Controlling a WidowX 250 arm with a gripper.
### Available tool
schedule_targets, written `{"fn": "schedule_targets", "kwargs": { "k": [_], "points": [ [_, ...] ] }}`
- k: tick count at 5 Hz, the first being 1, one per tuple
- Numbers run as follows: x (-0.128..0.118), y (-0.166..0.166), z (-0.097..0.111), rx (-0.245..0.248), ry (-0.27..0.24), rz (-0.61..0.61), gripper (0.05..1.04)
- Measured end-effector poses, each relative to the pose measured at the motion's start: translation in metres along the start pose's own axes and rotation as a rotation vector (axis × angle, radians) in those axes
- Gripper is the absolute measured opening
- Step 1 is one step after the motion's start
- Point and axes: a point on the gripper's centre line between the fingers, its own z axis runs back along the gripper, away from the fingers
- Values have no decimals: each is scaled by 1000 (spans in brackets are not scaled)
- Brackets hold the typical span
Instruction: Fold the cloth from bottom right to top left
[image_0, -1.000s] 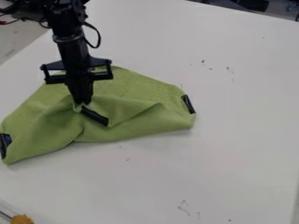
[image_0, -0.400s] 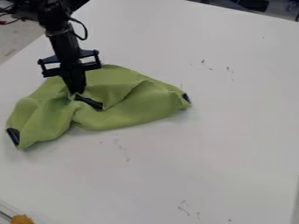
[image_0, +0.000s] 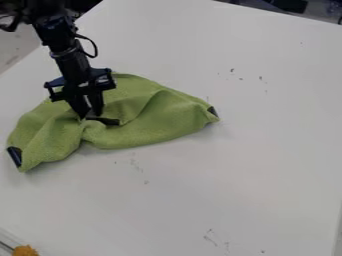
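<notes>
Cloth (image_0: 147, 130), green, one, rumpled and partly folded on a white table (image_0: 267, 165), lying beneath the hand (image_0: 90, 115) and spreading to either side of it. Hand, black, two fingers slightly parted, tips down at the cloth beside a dark patch (image_0: 107, 121). Dark marks (image_0: 260, 78) on the tabletop, unreadable as writing, to the right of the hand.

cloth (image_0: 150, 120): was partly hidden behind the gripper (image_0: 89, 115)
arm (image_0: 61, 44): was cut off by the top edge
orange thing (image_0: 25, 250): was cut off below
marks (image_0: 210, 237): were too small to identify
</notes>
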Motion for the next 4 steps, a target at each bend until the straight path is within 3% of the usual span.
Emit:
{"fn": "schedule_targets", "kwargs": {
  "k": [1,2,3,4],
  "points": [
    [-12,5,5,45,9,18,776],
    [-17,-3,23,86,-41,-7,996],
    [-26,-12,45,146,-103,-46,1003],
    [-41,-23,54,192,-201,-112,1000]
  ]
}}
